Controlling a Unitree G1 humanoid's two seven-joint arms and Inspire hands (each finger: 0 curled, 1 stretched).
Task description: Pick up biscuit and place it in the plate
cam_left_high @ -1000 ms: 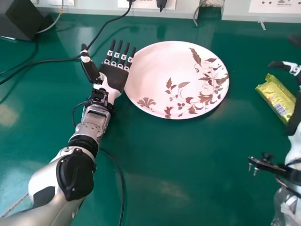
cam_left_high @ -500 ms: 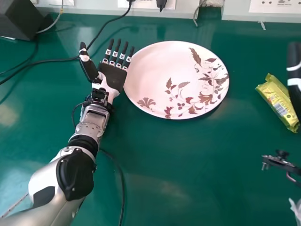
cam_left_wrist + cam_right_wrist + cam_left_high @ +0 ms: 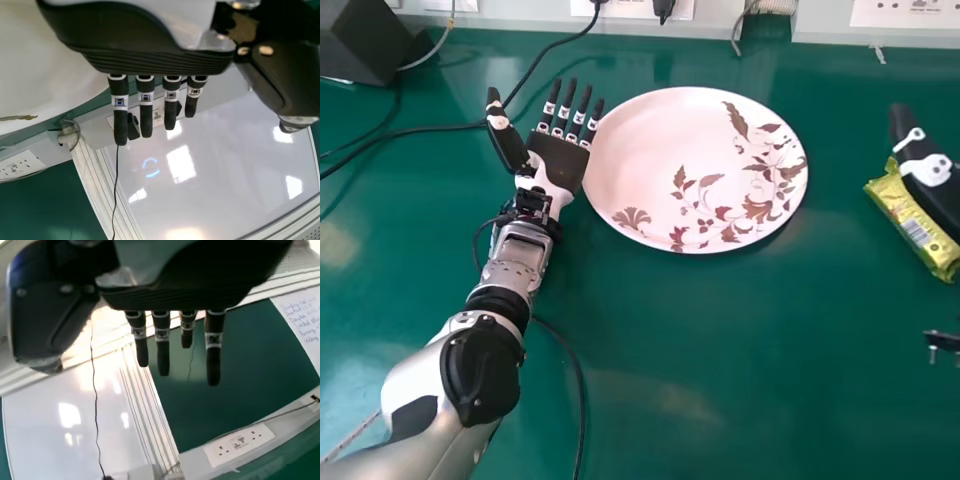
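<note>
In the head view my left hand (image 3: 560, 160) lies palm up with straight fingers at the left rim of the white floral plate (image 3: 660, 150). The left wrist view shows the left hand (image 3: 145, 60) with fingers extended. At the head view's right edge my right hand (image 3: 932, 180) partly covers the upper side of the yellow biscuit packet (image 3: 910, 218), which lies on the table; whether they touch is unclear. The right wrist view has the right hand (image 3: 180, 295) with its fingers straight, nothing held in them.
A dark box (image 3: 365, 40) stands at the back left, with black cables (image 3: 420, 130) running over the green table (image 3: 740, 350). A socket strip (image 3: 710, 20) runs along the back edge. Another cable (image 3: 575, 370) lies beside the left forearm.
The right hand came back in from the right edge and now overlaps the packet, while its wrist mount shifted right. Left hand, plate and packet are practically unmoved.
</note>
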